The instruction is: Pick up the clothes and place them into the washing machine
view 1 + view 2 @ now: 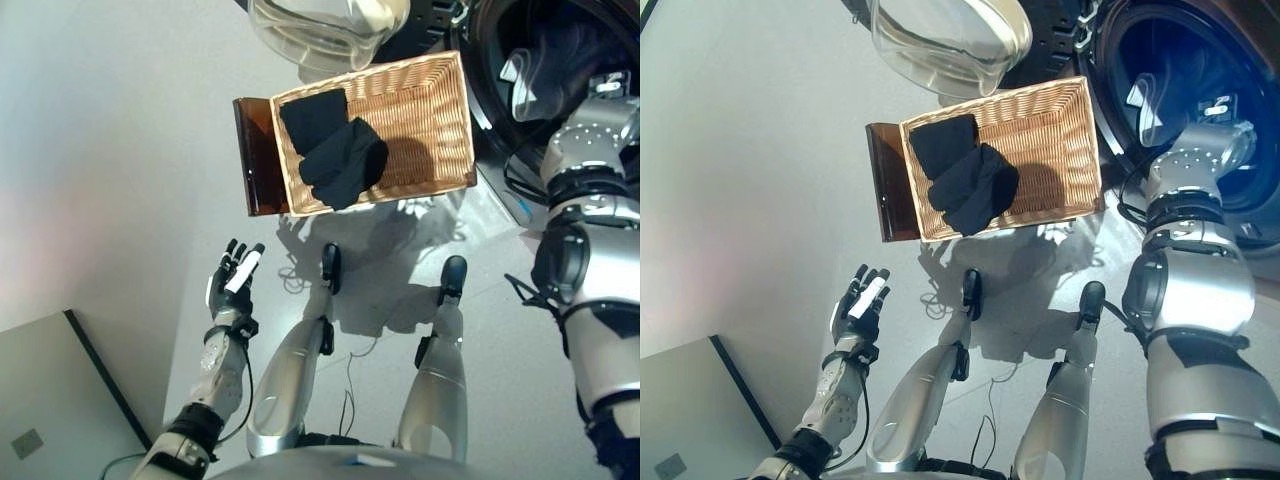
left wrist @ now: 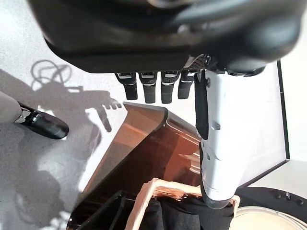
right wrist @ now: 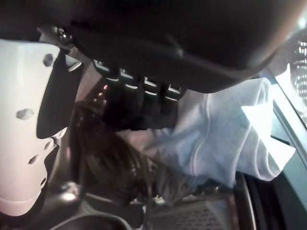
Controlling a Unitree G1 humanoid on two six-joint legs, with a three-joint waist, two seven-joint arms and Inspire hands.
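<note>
Your right hand (image 3: pixel 134 81) hangs released inside the washing machine (image 1: pixel 1230 130) over pale clothes (image 3: pixel 225 139); your left hand (image 1: pixel 232 285) is released.

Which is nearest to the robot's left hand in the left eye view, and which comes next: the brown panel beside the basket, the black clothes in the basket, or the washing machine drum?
From the left hand, open above the floor:
1. Brown panel, on the basket's left side, nearest.
2. Black clothes, in the wicker basket's left half.
3. Washing machine drum, at upper right, farthest.
</note>
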